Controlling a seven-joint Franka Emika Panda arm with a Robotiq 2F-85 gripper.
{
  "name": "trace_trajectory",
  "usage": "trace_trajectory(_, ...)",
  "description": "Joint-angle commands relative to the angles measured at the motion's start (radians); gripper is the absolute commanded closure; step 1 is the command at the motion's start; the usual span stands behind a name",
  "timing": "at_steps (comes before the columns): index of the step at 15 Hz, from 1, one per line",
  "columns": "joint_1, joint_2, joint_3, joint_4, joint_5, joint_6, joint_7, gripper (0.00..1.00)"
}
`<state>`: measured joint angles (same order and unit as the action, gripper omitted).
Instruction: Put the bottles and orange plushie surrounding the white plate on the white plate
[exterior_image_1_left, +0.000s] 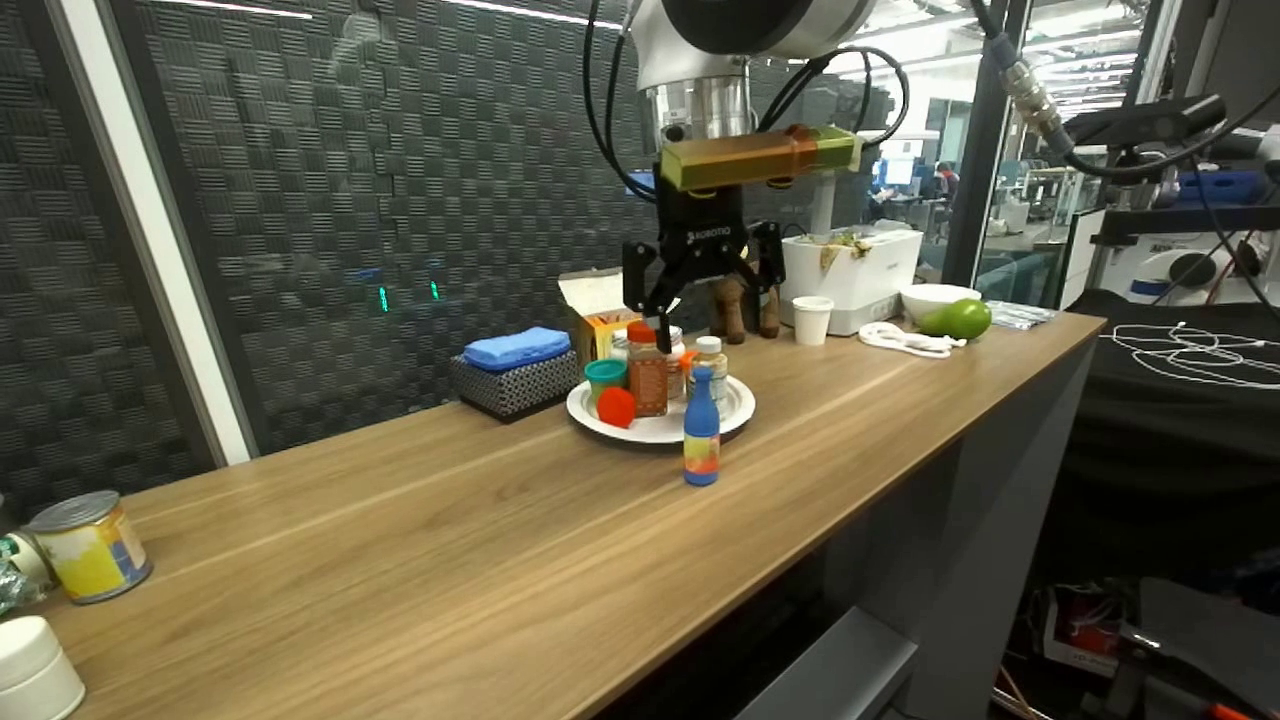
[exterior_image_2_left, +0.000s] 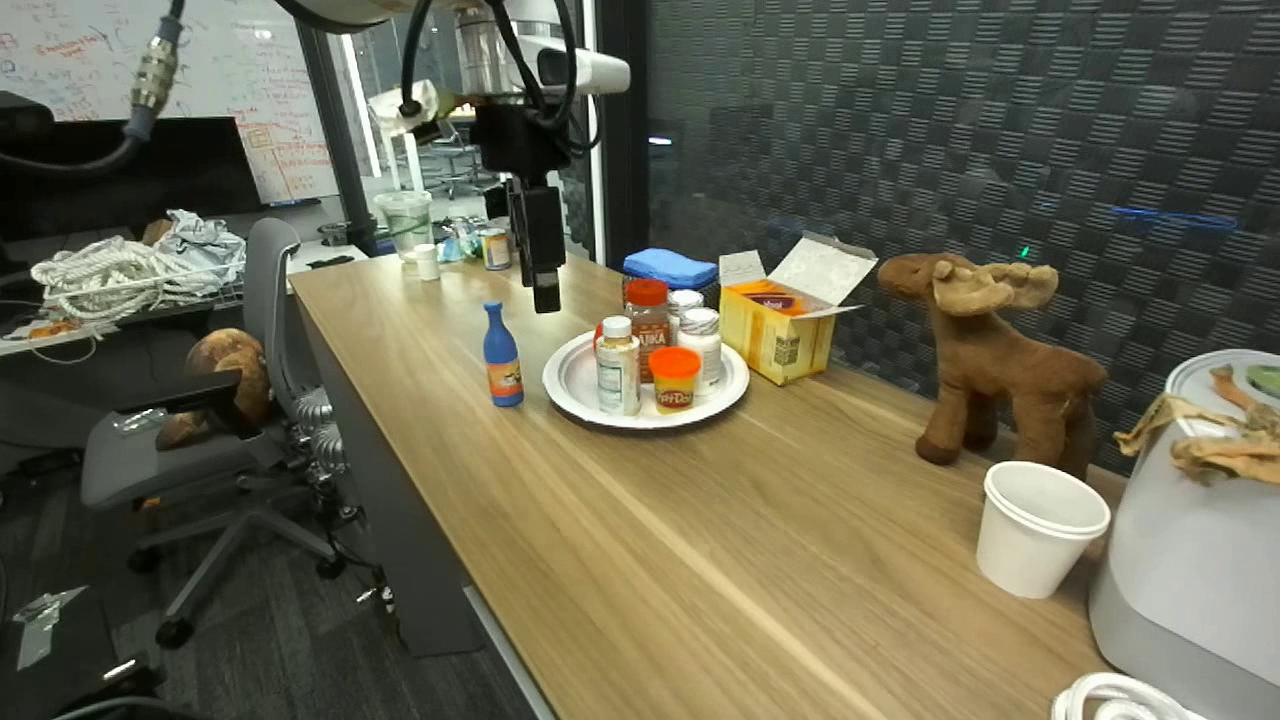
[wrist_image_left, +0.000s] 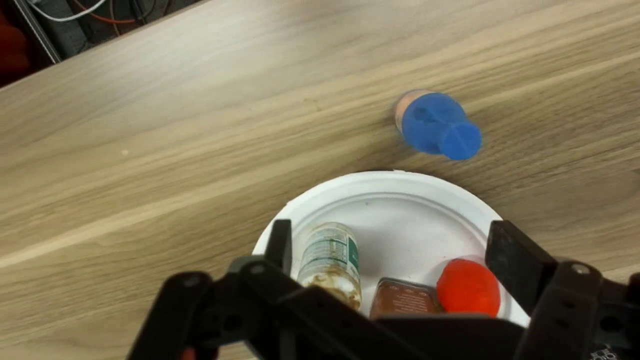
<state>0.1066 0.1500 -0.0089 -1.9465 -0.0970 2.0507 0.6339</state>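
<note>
A blue bottle (exterior_image_1_left: 701, 430) stands upright on the table beside the white plate (exterior_image_1_left: 577, 405); it also shows in an exterior view (exterior_image_2_left: 503, 365) and the wrist view (wrist_image_left: 435, 122). On the plate stand a red-capped spice bottle (exterior_image_2_left: 648, 330), a white-capped bottle (exterior_image_2_left: 618, 372), white bottles (exterior_image_2_left: 704, 352), an orange-lidded tub (exterior_image_2_left: 674, 378) and a teal-lidded tub (exterior_image_1_left: 605, 375). The round orange-red plushie (wrist_image_left: 468, 288) lies on the plate's edge, also visible in an exterior view (exterior_image_1_left: 616, 407). My gripper (wrist_image_left: 392, 247) is open and empty above the plate, its fingers wide apart.
Behind the plate are a yellow box (exterior_image_2_left: 778, 335) and a blue cloth (exterior_image_2_left: 670, 267) on a dark box. A brown moose plushie (exterior_image_2_left: 1000, 370), paper cup (exterior_image_2_left: 1035, 530) and white appliance (exterior_image_1_left: 850, 275) stand farther along. A can (exterior_image_1_left: 90, 548) stands at the far end.
</note>
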Motion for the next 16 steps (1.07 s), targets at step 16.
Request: trace_trajectory(16, -0.022, -0.038, 0.040, -0.091, 0.115, 0.094, -0.142, 0.00)
